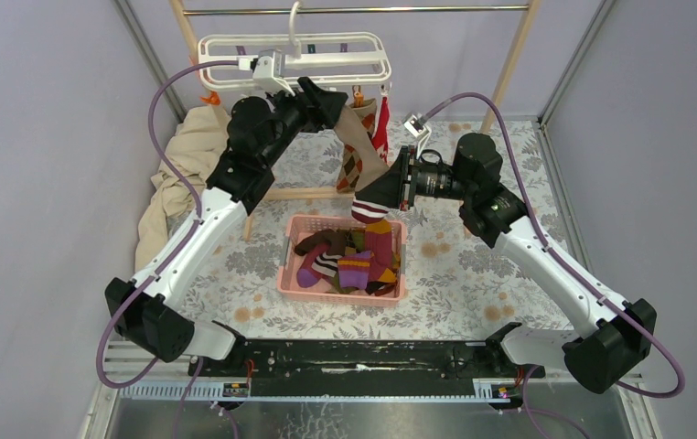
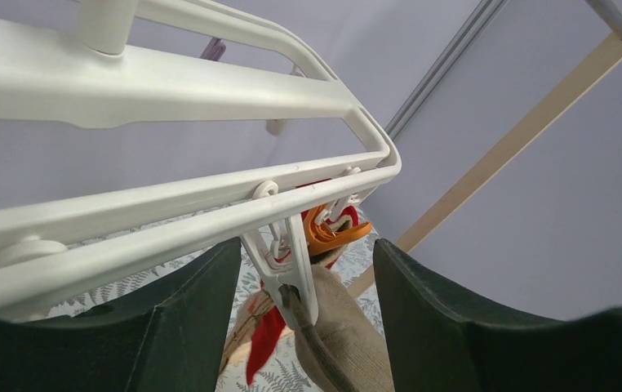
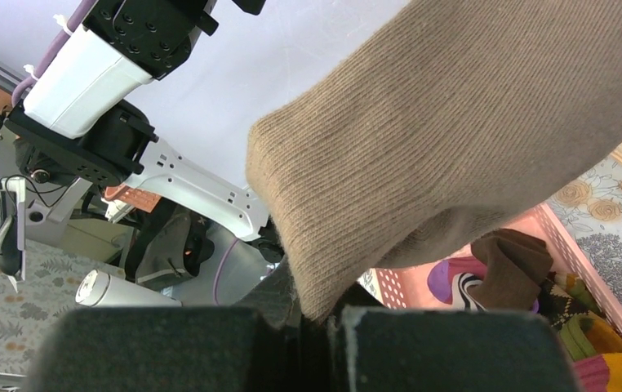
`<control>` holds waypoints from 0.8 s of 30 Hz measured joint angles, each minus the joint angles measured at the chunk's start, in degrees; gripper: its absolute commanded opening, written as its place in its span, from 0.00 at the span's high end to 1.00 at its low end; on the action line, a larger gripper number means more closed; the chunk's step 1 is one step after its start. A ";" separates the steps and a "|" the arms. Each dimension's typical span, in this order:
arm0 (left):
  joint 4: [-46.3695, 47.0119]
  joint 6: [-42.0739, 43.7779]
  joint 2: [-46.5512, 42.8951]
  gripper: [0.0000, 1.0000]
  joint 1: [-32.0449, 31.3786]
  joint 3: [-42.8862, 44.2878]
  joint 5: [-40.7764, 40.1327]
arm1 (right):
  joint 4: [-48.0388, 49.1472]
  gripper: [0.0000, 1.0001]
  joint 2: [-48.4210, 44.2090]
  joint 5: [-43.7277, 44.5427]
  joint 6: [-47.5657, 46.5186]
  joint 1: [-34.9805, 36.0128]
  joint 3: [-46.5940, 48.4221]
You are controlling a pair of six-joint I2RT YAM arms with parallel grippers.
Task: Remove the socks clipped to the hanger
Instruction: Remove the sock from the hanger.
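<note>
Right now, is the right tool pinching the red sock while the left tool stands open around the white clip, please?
Not quite: the right wrist view shows the right tool shut on the beige sock, not a red one. The left tool is open around the white clip.

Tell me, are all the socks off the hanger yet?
Not quite. A pile of socks already lies in the pink basket. The right fingers pinch a beige sock whose clip sits between the open left fingers. A red sock hangs beside it on the hanger.
</note>
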 measured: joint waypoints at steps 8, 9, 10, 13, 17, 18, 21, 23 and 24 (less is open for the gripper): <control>0.02 -0.24 0.68 0.37 0.02 0.00 -1.14 | 1.57 1.00 -0.11 -0.07 0.81 0.00 -1.03; 0.04 -0.35 0.76 0.38 0.04 0.00 -1.20 | 1.68 1.00 -0.11 -0.07 0.90 0.00 -1.16; 0.11 -0.42 0.81 0.38 0.04 0.00 -1.33 | 1.95 1.00 -0.11 -0.09 1.01 0.00 -1.29; 0.46 -0.66 0.90 0.39 0.11 -0.07 -1.70 | 2.40 1.00 -0.17 -0.13 1.20 0.00 -1.64; 1.60 -0.85 0.90 0.42 0.28 -0.59 -2.36 | 2.47 1.00 -0.22 -0.48 1.53 0.00 -1.92; 1.66 -0.92 0.90 0.43 0.31 -0.74 -2.56 | 2.47 1.00 -0.22 -0.50 1.55 0.00 -1.97; 2.05 -1.20 0.90 0.45 0.31 -1.16 -3.21 | 2.49 1.00 -0.22 -0.92 1.70 0.00 -2.01; 2.08 -1.31 0.90 0.46 0.33 -1.22 -3.61 | 2.58 1.00 -0.22 -1.16 1.75 0.00 -2.01; 2.10 -1.36 0.90 0.46 0.37 -1.25 -3.74 | 2.67 1.00 -0.22 -1.31 1.79 0.00 -2.01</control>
